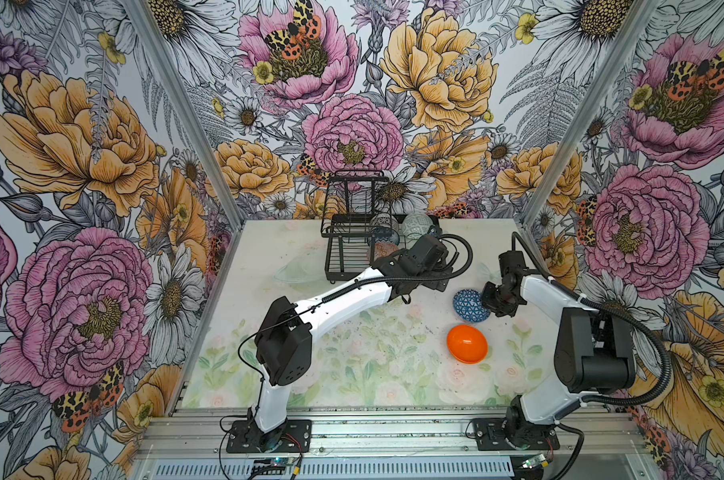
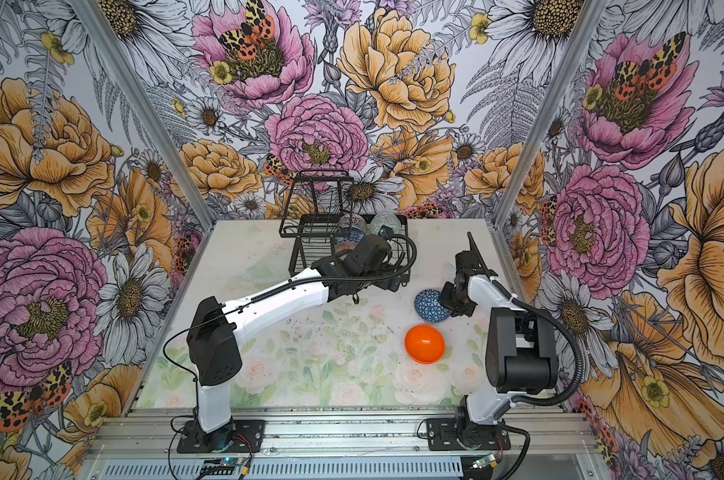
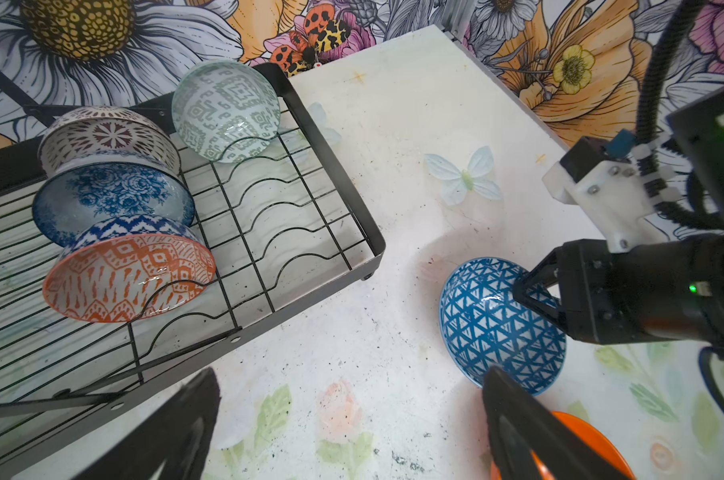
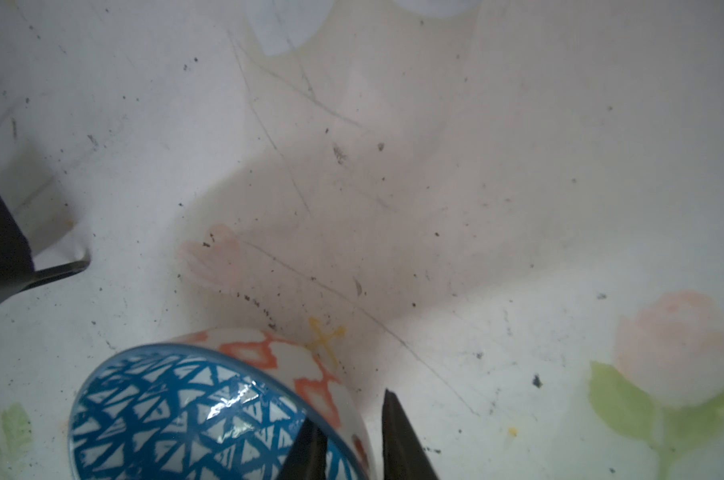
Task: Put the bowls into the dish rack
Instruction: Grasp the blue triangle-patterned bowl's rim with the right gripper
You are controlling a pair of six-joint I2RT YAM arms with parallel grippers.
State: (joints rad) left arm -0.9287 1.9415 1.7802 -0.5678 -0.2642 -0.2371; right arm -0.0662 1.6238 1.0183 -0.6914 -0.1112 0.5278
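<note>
The dish rack (image 1: 345, 255) (image 3: 339, 166) stands at the back of the table. Several patterned bowls lean in it: orange-white (image 3: 131, 278), blue floral (image 3: 111, 199), dark-and-white (image 3: 106, 137) and grey-green (image 3: 227, 112). A blue triangle bowl (image 1: 467, 305) (image 2: 428, 305) (image 3: 497, 328) (image 4: 177, 411) is held tipped up above the table right of the rack. My right gripper (image 1: 484, 300) (image 4: 347, 409) is shut on its rim, one finger inside and one outside. The plain orange bowl (image 1: 467, 344) (image 2: 425, 344) lies nearer the front. My left gripper (image 3: 352, 415) hangs open and empty by the rack's front corner.
The rack's raised upper basket (image 1: 354, 195) stands at its far left end. Floral walls close in the table on three sides. An aluminium rail (image 1: 393, 428) with both arm bases runs along the front edge.
</note>
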